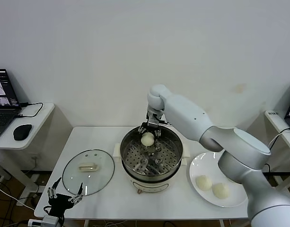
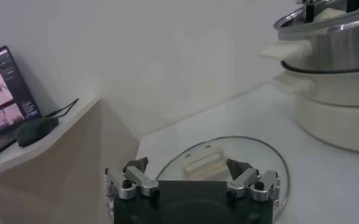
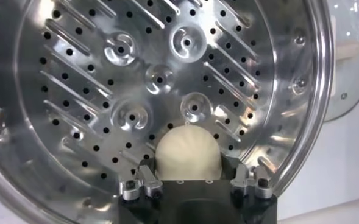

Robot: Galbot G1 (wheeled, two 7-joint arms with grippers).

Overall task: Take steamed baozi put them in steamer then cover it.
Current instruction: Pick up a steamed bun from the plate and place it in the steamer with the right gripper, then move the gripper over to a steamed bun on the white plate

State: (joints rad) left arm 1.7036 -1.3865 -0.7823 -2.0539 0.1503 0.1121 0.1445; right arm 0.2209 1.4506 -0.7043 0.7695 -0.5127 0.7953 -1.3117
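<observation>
Right gripper [image 1: 150,128], fingers parted around a pale cream round bun [image 1: 147,138] at twelve o'clock inside the shiny perforated steel steamer basket [image 1: 171,158]; left gripper [image 1: 65,196] hangs wide open beside the clear glass lid [image 1: 100,165]

- The right gripper [image 1: 151,126] sits over the far rim of the steamer [image 1: 175,163], and from the head view its fingertips are too small to tell whether they touch the baozi [image 1: 147,139].
- In the right wrist view the gripper body covers the near side of that baozi [image 3: 187,152].
- The plate [image 1: 197,166] is partly covered by the right arm; two buns [image 1: 204,182] show on it.
- The left gripper [image 1: 65,196] is cut off by the head view's bottom edge.
- The laptop [image 1: 2,101] is cut by the left edge, its screen unreadable.
- In the left wrist view the gripper body hides the near rim of the glass lid [image 2: 252,152].
</observation>
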